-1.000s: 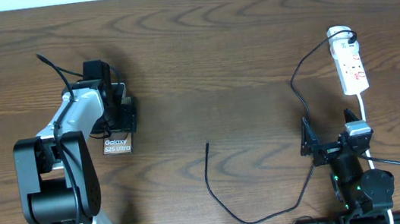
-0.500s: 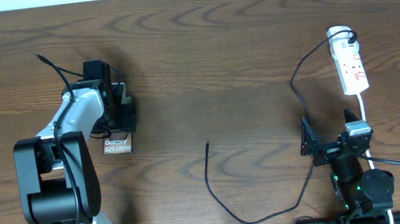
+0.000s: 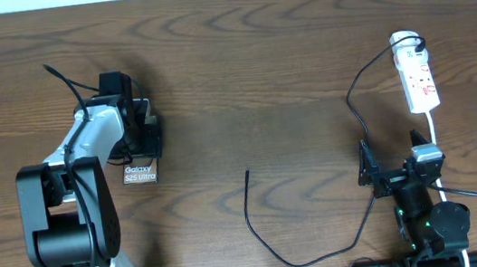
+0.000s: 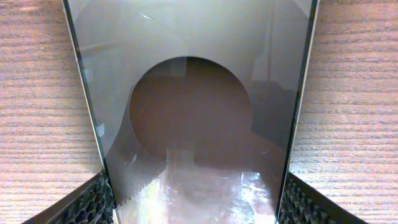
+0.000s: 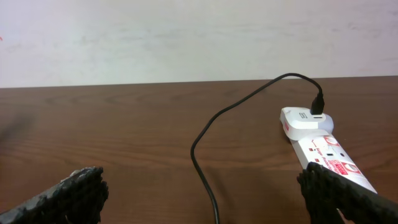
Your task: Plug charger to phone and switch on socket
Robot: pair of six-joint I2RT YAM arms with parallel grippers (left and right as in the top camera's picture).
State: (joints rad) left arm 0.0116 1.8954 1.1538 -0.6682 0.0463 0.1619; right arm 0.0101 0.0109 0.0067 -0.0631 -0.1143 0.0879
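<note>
Holding unchanged, the left gripper (image 3: 140,146) stays clamped across the phone (image 4: 189,112); the right gripper (image 5: 205,199) gapes empty, and the charger tip (image 3: 247,172) lies unplugged on the table (image 3: 286,73) between them.

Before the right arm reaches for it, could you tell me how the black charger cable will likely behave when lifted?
Probably floppy: the charger lies in loose curves, so its free tip would likely droop. It looks thin, so likely light. Its far end is plugged in at the socket, so a hard pull may drag that.
</note>
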